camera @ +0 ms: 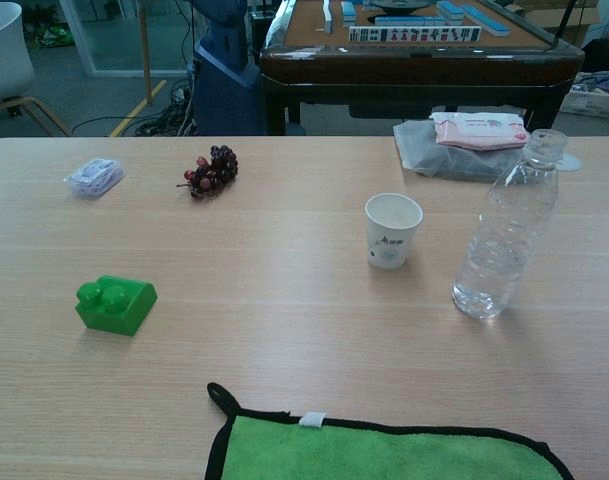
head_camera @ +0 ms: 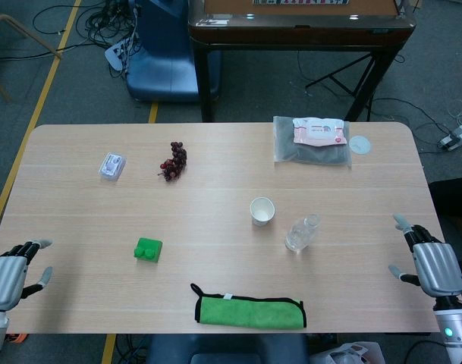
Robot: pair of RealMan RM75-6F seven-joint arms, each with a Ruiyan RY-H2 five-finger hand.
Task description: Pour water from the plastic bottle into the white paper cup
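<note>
You won't find any text you can actually read here. The white paper cup (camera: 392,229) carries a small printed mark on its side, and the pink wet-wipes pack (camera: 479,129) has a label, but both are too blurred to make out.

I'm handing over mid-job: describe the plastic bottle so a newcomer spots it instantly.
On the wooden table, look right of centre, in front of the grey pouch. The plastic bottle stands upright just right of the white paper cup, apart from it. It is the only clear, tall thing there, holding a little water at the bottom.
</note>
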